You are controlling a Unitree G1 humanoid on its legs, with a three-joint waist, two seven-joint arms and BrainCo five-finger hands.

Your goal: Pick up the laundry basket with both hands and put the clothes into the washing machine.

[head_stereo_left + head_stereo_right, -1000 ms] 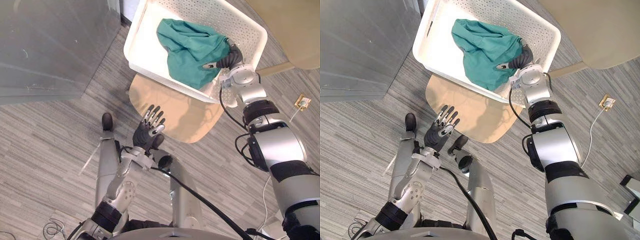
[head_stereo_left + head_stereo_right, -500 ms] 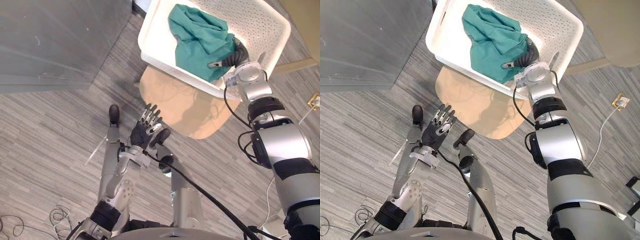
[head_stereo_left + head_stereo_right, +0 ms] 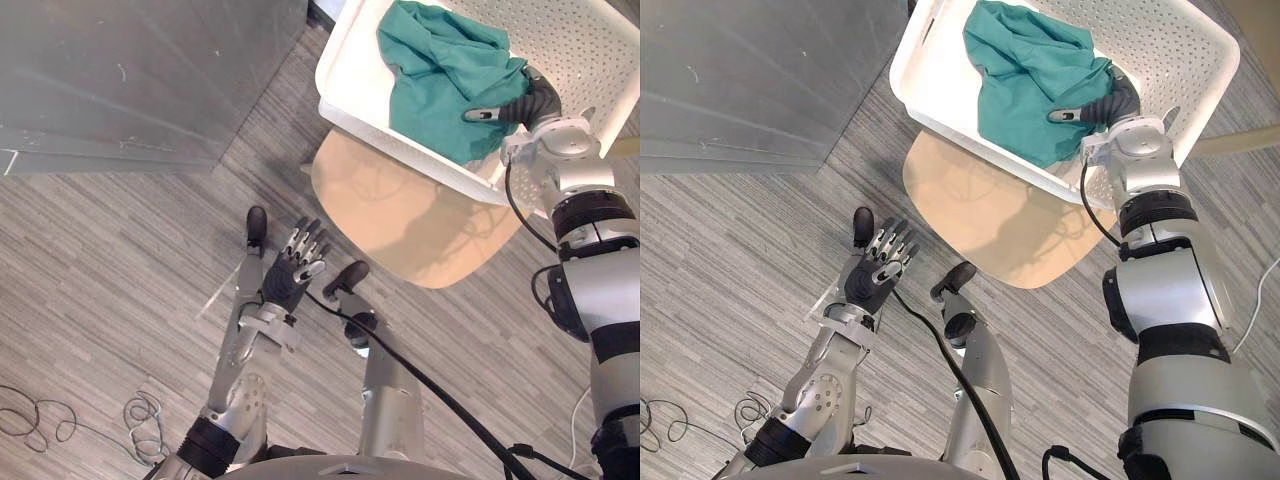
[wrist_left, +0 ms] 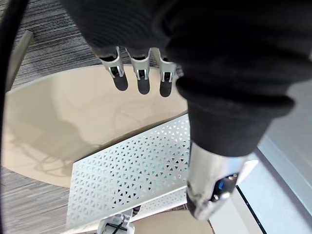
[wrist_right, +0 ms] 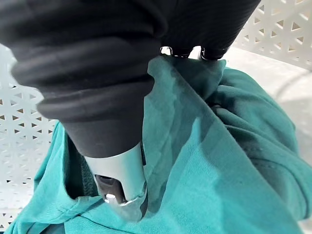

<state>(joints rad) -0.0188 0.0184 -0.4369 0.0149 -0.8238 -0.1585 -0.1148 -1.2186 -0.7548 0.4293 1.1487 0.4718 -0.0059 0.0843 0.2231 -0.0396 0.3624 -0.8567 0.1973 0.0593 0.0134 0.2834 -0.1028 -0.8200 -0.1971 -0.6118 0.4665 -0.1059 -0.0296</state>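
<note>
1 white laundry basket (image 3: 350, 70) sits on a round tan table (image 3: 400, 215), holding the green garment (image 3: 440, 60). The right hand (image 3: 1108, 103) rests on the garment, its fingers buried in folds, so its grip cannot be told. The left hand (image 3: 288, 274) hovers with fingers straight, well apart. A 1-handed tug could tip the basket off.

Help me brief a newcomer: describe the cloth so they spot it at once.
Find the round beige table; a white perforated basket sits on it. Inside lies the cloth, a crumpled teal heap against the right hand, the only coloured, soft thing among the white plastic.
</note>
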